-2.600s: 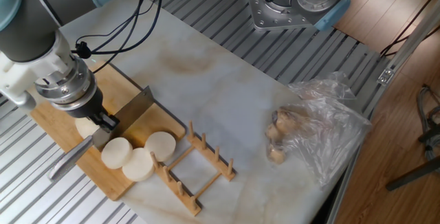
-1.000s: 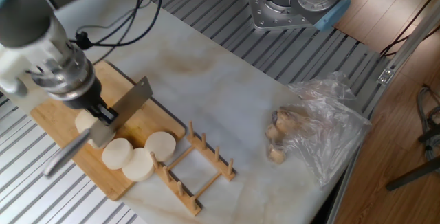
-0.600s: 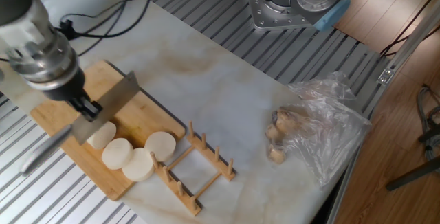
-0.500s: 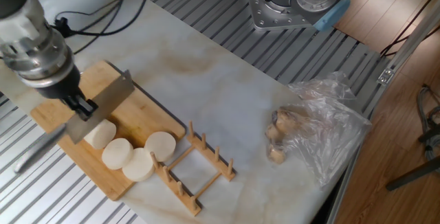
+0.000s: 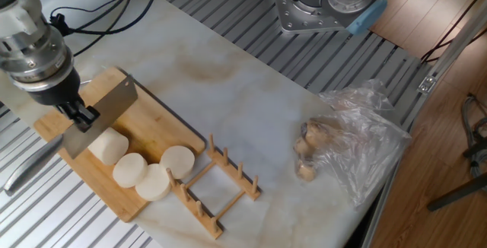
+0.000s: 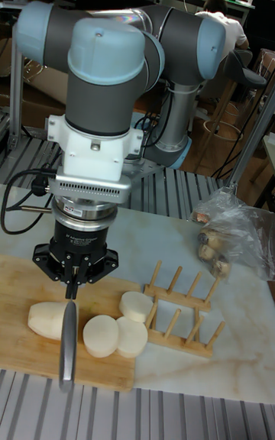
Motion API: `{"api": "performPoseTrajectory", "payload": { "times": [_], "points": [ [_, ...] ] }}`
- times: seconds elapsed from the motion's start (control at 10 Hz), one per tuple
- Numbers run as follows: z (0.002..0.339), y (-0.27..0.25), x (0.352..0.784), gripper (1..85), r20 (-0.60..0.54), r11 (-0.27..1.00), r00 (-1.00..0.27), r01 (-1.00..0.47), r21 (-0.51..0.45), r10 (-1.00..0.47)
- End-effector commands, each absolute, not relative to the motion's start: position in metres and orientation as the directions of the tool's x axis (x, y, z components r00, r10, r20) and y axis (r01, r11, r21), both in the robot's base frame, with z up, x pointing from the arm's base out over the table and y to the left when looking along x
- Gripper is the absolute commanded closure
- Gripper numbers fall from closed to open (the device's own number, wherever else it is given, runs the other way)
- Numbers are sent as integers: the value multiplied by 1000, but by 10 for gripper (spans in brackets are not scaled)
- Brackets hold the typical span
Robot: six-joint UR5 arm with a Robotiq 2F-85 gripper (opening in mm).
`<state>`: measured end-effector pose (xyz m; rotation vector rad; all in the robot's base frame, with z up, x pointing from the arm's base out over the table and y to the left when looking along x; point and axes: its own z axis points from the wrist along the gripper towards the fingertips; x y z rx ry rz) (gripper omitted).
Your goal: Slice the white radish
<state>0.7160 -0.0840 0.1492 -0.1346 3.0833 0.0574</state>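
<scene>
The table (image 5: 251,88) carries a board (image 5: 152,119) near its left edge. A rack (image 5: 221,183) stands at the board's right corner, and a plastic bag (image 5: 358,149) of brownish lumps lies by the table's right edge. The gripper (image 5: 78,116) is clamped on a knife (image 5: 103,115), its blade raised over the board's left end. The radish (image 5: 108,145) – a short stub – lies under the blade midway between the board's front and back edges, with three discs (image 5: 152,176) beside it toward the rack. I judge the stub firm, dense and crisp, its wet skin slippery – it may roll under the blade. It has little length left to steady, so any hold belongs on the uncut end.
</scene>
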Motion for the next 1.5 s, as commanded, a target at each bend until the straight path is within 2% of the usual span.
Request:
{"api": "performPoseTrajectory", "payload": {
  "times": [0.0, 0.5, 1.4],
  "points": [
    [143, -89, 715, 843, -73, 993, -992, -107, 58, -102],
    [132, -82, 717, 843, -81, 991, -993, -90, 95, -82],
    [127, -79, 715, 843, -76, 990, -994, -88, 108, -81]
  ]
}}
